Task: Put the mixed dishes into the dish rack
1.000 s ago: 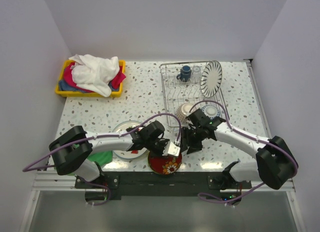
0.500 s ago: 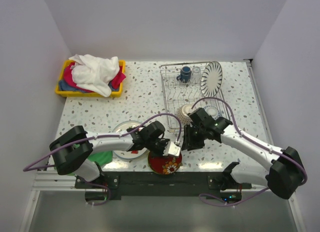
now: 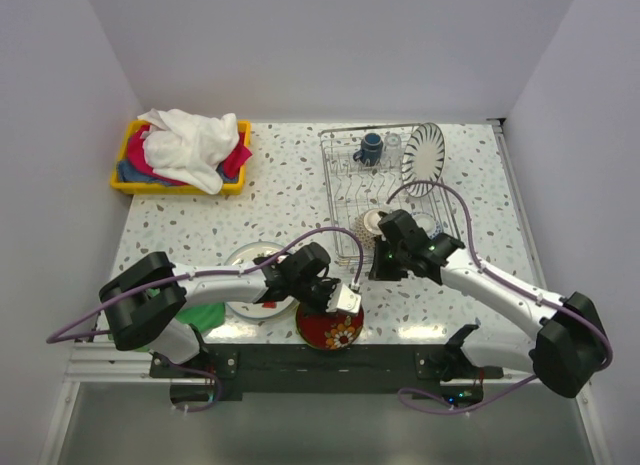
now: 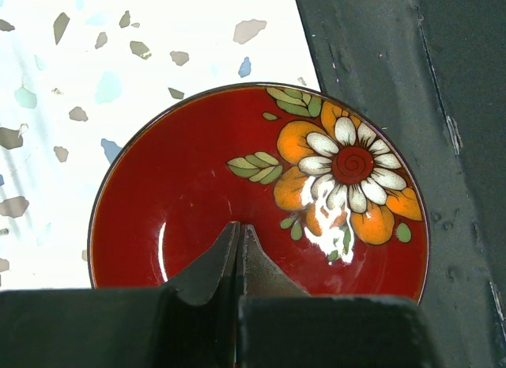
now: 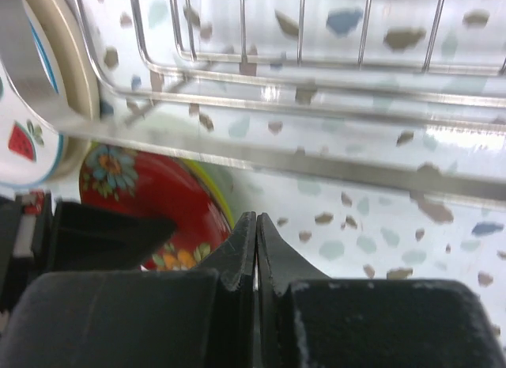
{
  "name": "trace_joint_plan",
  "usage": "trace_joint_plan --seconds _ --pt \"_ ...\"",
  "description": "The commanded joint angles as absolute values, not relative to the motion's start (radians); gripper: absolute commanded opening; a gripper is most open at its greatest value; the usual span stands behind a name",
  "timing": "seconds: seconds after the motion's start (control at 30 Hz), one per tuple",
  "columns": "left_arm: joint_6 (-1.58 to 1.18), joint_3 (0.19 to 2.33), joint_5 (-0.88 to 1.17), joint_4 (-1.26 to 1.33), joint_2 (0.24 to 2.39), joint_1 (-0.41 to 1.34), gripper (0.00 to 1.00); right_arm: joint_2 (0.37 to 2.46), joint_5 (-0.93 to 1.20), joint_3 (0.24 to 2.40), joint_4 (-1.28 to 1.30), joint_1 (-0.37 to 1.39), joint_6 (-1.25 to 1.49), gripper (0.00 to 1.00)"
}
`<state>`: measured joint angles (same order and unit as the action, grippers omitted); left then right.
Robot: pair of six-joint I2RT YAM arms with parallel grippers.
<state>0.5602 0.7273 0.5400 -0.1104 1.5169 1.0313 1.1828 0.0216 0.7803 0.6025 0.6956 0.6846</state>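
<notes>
Mug (image 3: 371, 145), glass (image 3: 393, 142), striped plate (image 3: 423, 155) & both bowls (image 3: 372, 222) are in the dish rack (image 3: 335, 185), but red floral plate (image 3: 335, 330) & white plate (image 3: 245, 257) are left on the table (image 3: 290, 200), w/ my L gripper (image 4: 239, 229) over the red one & R gripper (image 5: 254, 225) by the rack, both pressed shut, empty.

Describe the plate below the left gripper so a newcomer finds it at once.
Look at the table's near edge, midway between the two arm bases. The red floral plate lies there, under the left gripper. Unlike the pale plate beside it, it is deep red with an orange-and-white flower.
</notes>
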Motion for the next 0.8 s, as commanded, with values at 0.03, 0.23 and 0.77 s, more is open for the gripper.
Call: trace_joint_plan --seconds 0.03,0.23,0.77 --pt "0.557 0.710 0.495 -0.146 1.546 1.045 0.00 1.245 -0.078 0.825 0.405 0.695 0.678 0.00" --pt "0.552 0.706 0.489 -0.138 1.543 1.045 0.00 1.304 -0.153 0.862 0.302 0.678 0.650 0.00" --pt "0.537 0.706 0.477 -0.104 1.562 1.052 0.00 1.197 0.109 0.803 0.362 0.498 0.707 0.26"
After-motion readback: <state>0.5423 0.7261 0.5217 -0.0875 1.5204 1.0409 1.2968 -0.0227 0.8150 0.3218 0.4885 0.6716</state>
